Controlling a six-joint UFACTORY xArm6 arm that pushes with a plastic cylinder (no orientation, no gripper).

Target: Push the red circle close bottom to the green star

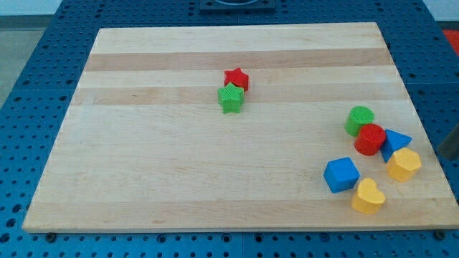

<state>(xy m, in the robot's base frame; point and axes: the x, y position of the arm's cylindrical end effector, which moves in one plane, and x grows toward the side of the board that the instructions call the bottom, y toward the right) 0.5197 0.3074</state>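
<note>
Blue perforated metal surrounds a pale wooden board (179,179) that fills most of the camera view. No container is seen on it; the blocks lie directly on the wood.

Nearest, toward the view's bottom right, a yellow heart (368,196) is set just beside a blue cube (341,174), which lies a little to its left and farther back. Behind the heart, to the right, a yellow hexagon-like block (404,164) is found touching a blue triangle (395,141). The red circle (371,139) is pressed against the triangle's left side, and a green cylinder (359,120) touches the circle from the far left.

Farther still, near the board's middle and well apart from this cluster, the green star (230,99) is seen with a red star (237,79) touching its far right side.

At the right edge of the view a dark blurred shape is cut off by the frame, right of the yellow hexagon; whether it is the rod cannot be told, and the tip itself is not shown. No claw is fitted, so no jaw state can be told.
</note>
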